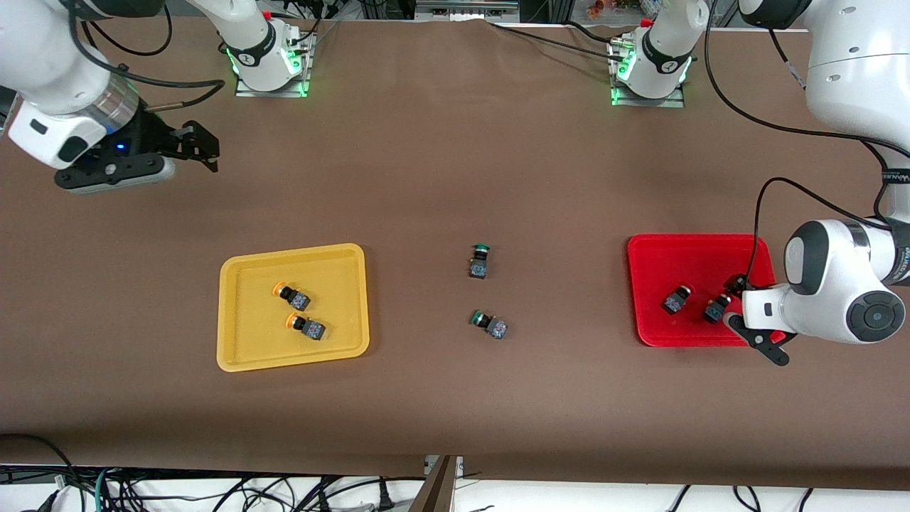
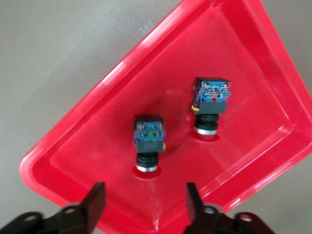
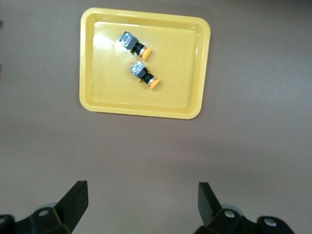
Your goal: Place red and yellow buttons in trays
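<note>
The red tray [image 1: 682, 259] holds two dark grey buttons [image 1: 676, 299] [image 1: 716, 308], whose red caps barely show. My left gripper [image 1: 753, 318] hovers open and empty over that tray's corner at the left arm's end. In the left wrist view the two buttons [image 2: 150, 141] [image 2: 210, 100] lie in the red tray [image 2: 243, 48], just ahead of the open left gripper [image 2: 144, 204]. The yellow tray [image 1: 242, 341] holds two yellow-capped buttons [image 1: 292, 296] [image 1: 306, 326]. My right gripper [image 1: 206, 148] waits open, up near the right arm's end. In the right wrist view the gripper [image 3: 141, 202] is open over bare table, apart from the yellow tray [image 3: 185, 63] and its buttons [image 3: 135, 45] [image 3: 145, 74].
Two green-capped buttons [image 1: 479, 261] [image 1: 489, 323] lie on the brown table between the trays. The arm bases [image 1: 266, 64] [image 1: 650, 71] stand along the table's edge farthest from the front camera.
</note>
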Robot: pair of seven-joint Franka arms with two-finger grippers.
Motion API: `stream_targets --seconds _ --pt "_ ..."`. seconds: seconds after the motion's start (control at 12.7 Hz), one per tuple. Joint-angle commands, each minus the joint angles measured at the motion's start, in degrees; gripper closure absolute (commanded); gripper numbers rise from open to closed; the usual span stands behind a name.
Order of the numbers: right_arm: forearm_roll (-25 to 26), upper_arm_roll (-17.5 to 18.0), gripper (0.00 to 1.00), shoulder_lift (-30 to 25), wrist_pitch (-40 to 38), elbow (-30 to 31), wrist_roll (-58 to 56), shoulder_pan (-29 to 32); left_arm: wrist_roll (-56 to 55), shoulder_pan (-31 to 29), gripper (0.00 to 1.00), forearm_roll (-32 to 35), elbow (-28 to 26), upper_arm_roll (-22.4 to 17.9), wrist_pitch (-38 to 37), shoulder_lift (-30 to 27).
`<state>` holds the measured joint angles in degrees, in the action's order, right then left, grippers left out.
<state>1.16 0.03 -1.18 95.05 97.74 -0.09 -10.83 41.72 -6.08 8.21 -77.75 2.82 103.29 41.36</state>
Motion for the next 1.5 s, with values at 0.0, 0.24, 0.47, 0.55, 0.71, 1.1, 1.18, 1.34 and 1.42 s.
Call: stream_targets --seconds 0.0,0.24,0.47,0.55,0.71,1.1,1.18,1.34,1.42 --pt "0.16 -1.08 0.00 0.65 -1.36 -1.85 -0.70 0.90 0.56 0.28 0.00 -4.40 0.75 0.43 -2.11 -3.29" --pt "1.04 -1.95 0.00 0.56 -1.97 -3.70 -0.79 1.16 -1.19 0.02 0.00 -10.23 2.25 0.17 -10.26 -10.49" --pt "0.95 -3.36 0.00 0.56 -2.68 -5.01 -0.88 1.16 -14.33 -0.24 0.00 -9.70 2.08 0.69 -23.54 -19.79" --pt "0.95 -3.37 0.00 0.65 -2.59 -5.02 -0.88 1.25 -18.91 -0.07 0.00 -8.05 1.99 1.39 -26.19 -23.92" --pt "0.95 -3.45 0.00 0.56 -2.68 -5.02 -0.79 1.25 -27.44 1.59 0.00 -7.50 2.51 2.36 -30.68 -27.73" --pt "0.86 -3.45 0.00 0.56 -2.59 -5.02 -0.79 1.25 -33.81 1.96 0.00 -8.20 0.59 2.46 -29.65 -37.05" --pt "0.86 -3.45 0.00 0.56 -2.59 -5.02 -0.79 1.25 -33.63 2.21 0.00 -7.95 -2.81 0.98 -25.46 -39.15" --pt "0.86 -3.45 0.00 0.56 -2.59 -5.11 -0.70 1.25 -34.69 2.91 0.00 -7.69 -13.08 -1.40 -15.71 -45.55" --pt "0.86 -3.45 0.00 0.56 -2.59 -5.11 -0.70 1.25 -34.77 4.48 0.00 -6.90 -16.52 -1.67 -13.32 -47.84"
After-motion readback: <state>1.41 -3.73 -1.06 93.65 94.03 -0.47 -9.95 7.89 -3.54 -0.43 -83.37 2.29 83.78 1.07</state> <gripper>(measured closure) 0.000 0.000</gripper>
